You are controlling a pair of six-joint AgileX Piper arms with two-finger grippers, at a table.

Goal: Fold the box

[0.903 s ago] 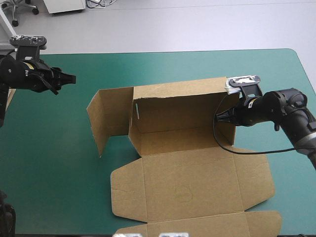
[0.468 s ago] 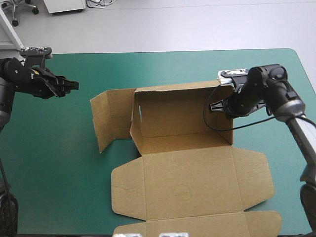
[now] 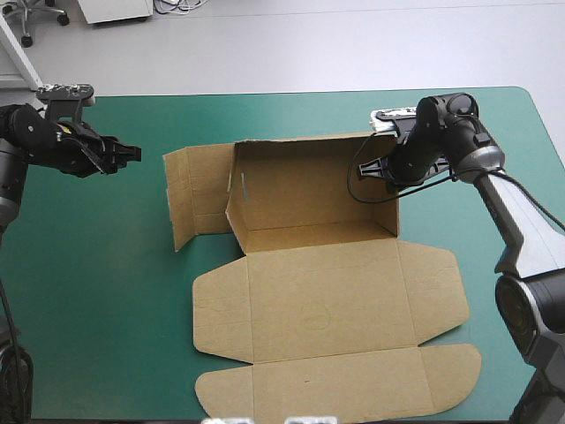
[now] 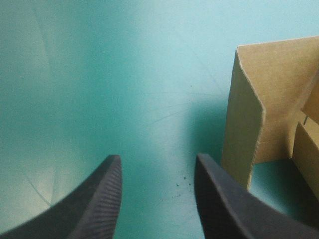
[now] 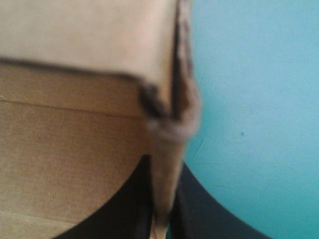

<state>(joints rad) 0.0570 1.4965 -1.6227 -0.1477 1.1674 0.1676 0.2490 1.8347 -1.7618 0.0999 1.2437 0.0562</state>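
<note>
Cardboard wall of the brown, half-raised box (image 3: 318, 291) sits clamped in my right gripper (image 3: 364, 168); my left gripper (image 3: 134, 155) hovers open, well apart beyond its left flap.

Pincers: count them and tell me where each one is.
2. The left pincer is open above the table, apart from the box. The right pincer is shut on its raised right wall.

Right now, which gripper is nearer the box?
Right. The right gripper is shut on the right wall of the box, near its far corner. The left gripper is open, out to the left of the left flap, not touching it.
</note>
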